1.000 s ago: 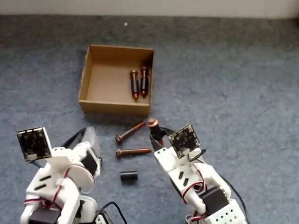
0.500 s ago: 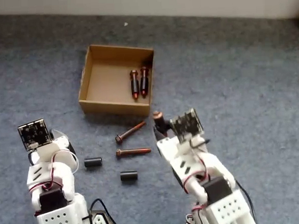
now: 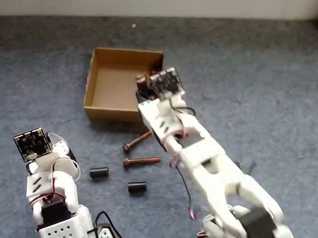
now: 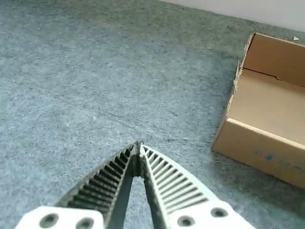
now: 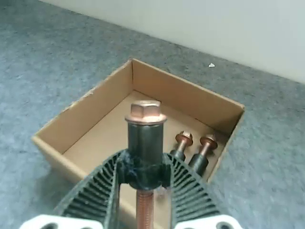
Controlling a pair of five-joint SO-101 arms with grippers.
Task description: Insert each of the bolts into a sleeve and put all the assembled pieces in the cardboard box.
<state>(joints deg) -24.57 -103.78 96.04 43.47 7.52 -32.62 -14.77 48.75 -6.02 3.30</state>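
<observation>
We see two assembled pieces (image 5: 204, 153) inside the cardboard box (image 3: 110, 112), the right tool (image 5: 143, 168) holding another assembled piece (image 5: 145, 136) above its near wall, and two bolts (image 3: 142, 161) and two sleeves (image 3: 137, 187) on the worktop (image 3: 252, 95) before it.

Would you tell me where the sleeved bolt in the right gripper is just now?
The sleeved bolt is clamped in the right gripper above the open cardboard box, on the box's right side in the high view, near the two assembled pieces lying inside.
</observation>
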